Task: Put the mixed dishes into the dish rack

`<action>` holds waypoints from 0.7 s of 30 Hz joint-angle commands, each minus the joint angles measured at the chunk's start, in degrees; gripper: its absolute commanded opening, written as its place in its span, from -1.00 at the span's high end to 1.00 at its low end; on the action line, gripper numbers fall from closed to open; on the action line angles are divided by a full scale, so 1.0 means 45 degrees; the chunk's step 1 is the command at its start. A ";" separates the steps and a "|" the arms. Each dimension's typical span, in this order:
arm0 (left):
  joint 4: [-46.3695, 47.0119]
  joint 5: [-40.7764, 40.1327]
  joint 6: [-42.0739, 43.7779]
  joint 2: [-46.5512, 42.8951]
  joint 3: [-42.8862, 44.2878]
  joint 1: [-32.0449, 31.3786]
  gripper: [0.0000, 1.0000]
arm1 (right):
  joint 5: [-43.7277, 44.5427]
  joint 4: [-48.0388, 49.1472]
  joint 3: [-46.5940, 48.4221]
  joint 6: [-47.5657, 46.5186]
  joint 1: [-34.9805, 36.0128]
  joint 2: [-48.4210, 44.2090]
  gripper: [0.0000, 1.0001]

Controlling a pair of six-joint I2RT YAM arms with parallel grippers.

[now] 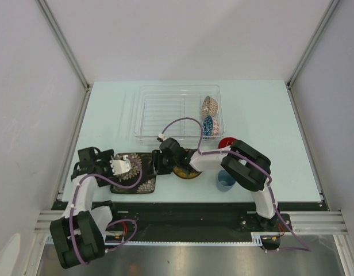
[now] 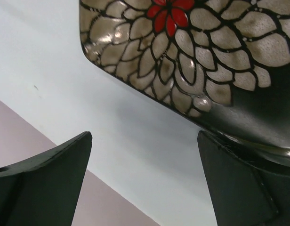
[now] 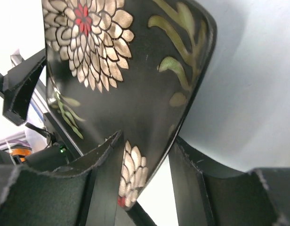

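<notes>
The black square floral plate [image 1: 133, 173] lies at the near left of the table. My right gripper [image 1: 160, 163] is part open around its right edge; in the right wrist view [image 3: 147, 139] one finger lies on the plate's face [image 3: 131, 61] and the other sits under its rim. My left gripper [image 1: 122, 167] is open at the plate's left side; in the left wrist view [image 2: 145, 136] the plate [image 2: 206, 47] rests by its right finger. The yellow saucer [image 1: 187, 173] is partly hidden under the right arm. The clear dish rack [image 1: 165, 112] holds the beige bowl [image 1: 210, 105] and the blue bowl [image 1: 208, 125].
The red-inside mug [image 1: 227, 142] stands just in front of the rack's right end. The small light-blue cup [image 1: 225, 180] stands near the table's front edge, beside the right arm. Grey walls close in on both sides.
</notes>
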 commanded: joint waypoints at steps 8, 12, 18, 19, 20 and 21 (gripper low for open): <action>0.1086 0.1600 -0.3534 0.1751 0.0127 -0.3153 -0.96 | -0.0955 0.1746 0.0009 0.0476 -0.0129 0.0672 0.06; 0.1067 0.1737 -0.4176 0.1692 0.0167 -0.3797 -0.95 | -0.1306 0.2118 0.0009 0.0456 -0.0090 0.0361 0.08; 0.1203 0.1854 -0.4900 0.1614 0.0128 -0.4502 -0.95 | -0.1054 0.2061 0.0009 0.0046 0.0242 -0.0187 0.38; 0.1223 0.1855 -0.4979 0.1614 0.0147 -0.4560 -0.95 | -0.1034 0.2002 0.0009 0.0007 0.0243 -0.0284 0.59; 0.1204 0.1855 -0.5096 0.1556 0.0225 -0.4560 -0.95 | -0.1034 0.1866 0.0009 -0.0032 0.0243 -0.0305 0.74; 0.1107 0.1855 -0.5387 0.1497 0.0341 -0.4560 -0.95 | -0.1053 0.1787 0.0009 -0.0129 0.0243 -0.0343 0.88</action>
